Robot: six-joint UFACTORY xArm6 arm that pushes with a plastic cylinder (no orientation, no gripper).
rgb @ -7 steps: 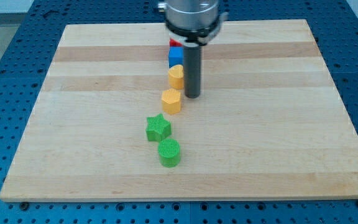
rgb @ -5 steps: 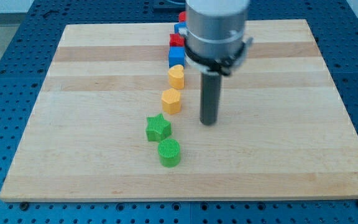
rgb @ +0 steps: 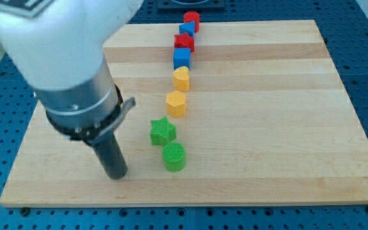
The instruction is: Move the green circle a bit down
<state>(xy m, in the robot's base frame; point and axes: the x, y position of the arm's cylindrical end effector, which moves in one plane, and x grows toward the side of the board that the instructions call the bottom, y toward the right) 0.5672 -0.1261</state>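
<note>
Camera view: wooden board (rgb: pixel 267 128) on a blue perforated bench, with a chain of blocks running from the view's top centre down toward the bottom centre. At the far end a red round block (rgb: pixel 191 20), then a blue block (rgb: pixel 186 29) of unclear shape, a red block (rgb: pixel 184 43), a blue cube-like block (rgb: pixel 181 58), a yellow heart-like block (rgb: pixel 181 78), a yellow hexagon-like block (rgb: pixel 176 103), then a green star (rgb: pixel 162 131), and last the green circle (rgb: pixel 174 156). Green circle just below the star, touching or nearly touching it, in the lower middle of the board, with bare wood between it and the board's bottom edge. Room enough there, by the look of it, for a short push downward.

Arm filling the view's upper left: large pale housing, dark collar, then the dark rod slanting down toward the view's bottom. My tip (rgb: pixel 117 177) on the board to the view's left of the green circle, slightly lower than it, clearly apart from it and from the star. No gripper on this rig, so nothing to spread or pinch; only a bare rod end, touching no block.

Judged from this placement: not yet set for a downward push. Likely needs to come round to the circle's top side, into the tight spot beside the star, without nudging the star along.
</note>
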